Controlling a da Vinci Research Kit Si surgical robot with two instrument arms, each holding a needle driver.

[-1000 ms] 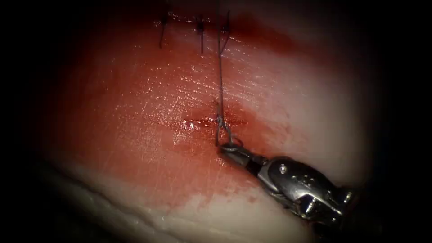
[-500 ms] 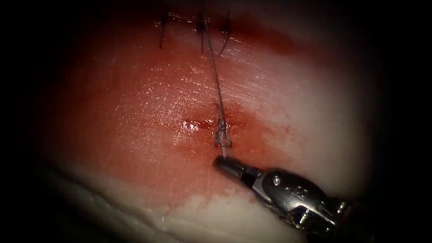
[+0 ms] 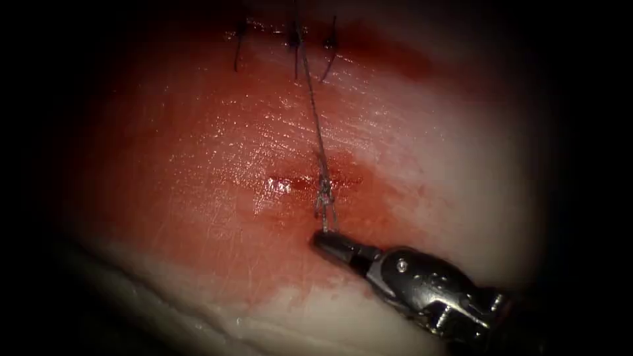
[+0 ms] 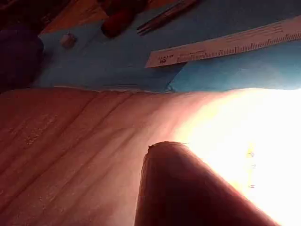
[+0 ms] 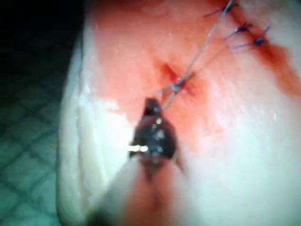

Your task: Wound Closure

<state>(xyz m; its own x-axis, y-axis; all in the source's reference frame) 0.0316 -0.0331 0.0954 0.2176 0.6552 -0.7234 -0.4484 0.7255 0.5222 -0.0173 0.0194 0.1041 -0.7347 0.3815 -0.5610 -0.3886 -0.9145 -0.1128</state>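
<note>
At five o'clock from the cut (image 3: pixel 290 181), the right tool (image 3: pixel 330 241) is clamped on the thread (image 3: pixel 315 118), which runs up through a knot (image 3: pixel 324 192) toward twelve o'clock, past three finished stitches (image 3: pixel 290 41) on the tissue (image 3: pixel 198 165).

- A blue drape (image 4: pixel 221 70) covers the bench surface.
- A white ruler (image 4: pixel 225 44) lies diagonally on the drape.
- Beyond the ruler lie a red-handled tool (image 4: pixel 117 21) and thin metal instruments (image 4: pixel 164 16).
- Strong light washes out the area below the ruler.
</note>
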